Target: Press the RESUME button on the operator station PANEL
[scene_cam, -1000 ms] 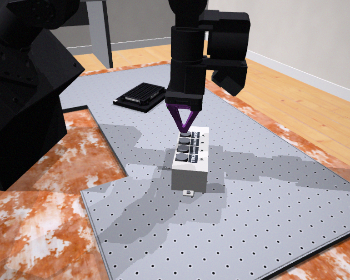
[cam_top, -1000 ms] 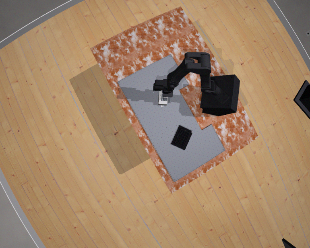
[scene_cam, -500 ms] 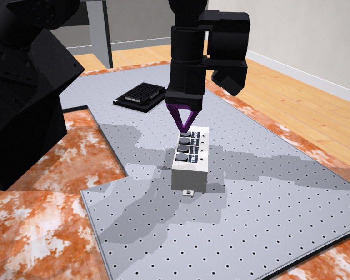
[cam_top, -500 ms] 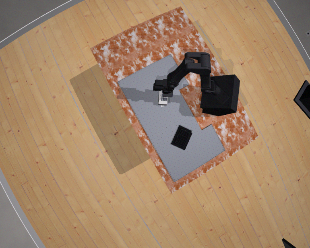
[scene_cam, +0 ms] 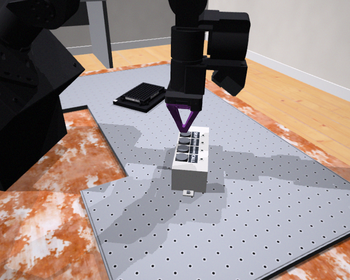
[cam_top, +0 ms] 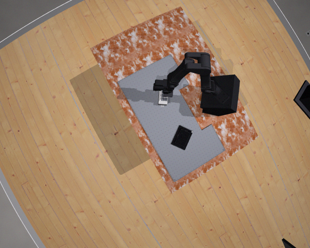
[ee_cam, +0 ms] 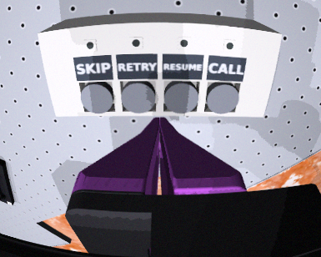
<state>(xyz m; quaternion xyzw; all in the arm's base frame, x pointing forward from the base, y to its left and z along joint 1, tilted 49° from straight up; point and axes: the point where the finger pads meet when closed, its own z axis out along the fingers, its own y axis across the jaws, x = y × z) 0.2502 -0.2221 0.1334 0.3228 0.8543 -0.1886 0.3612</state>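
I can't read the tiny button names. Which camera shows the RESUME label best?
The wrist view: the RESUME label faces the camera, third from the left, and is legible. In the exterior view the panel's labels run sideways and small; only SKIP and CALL read clearly. The top view shows just a small white box.
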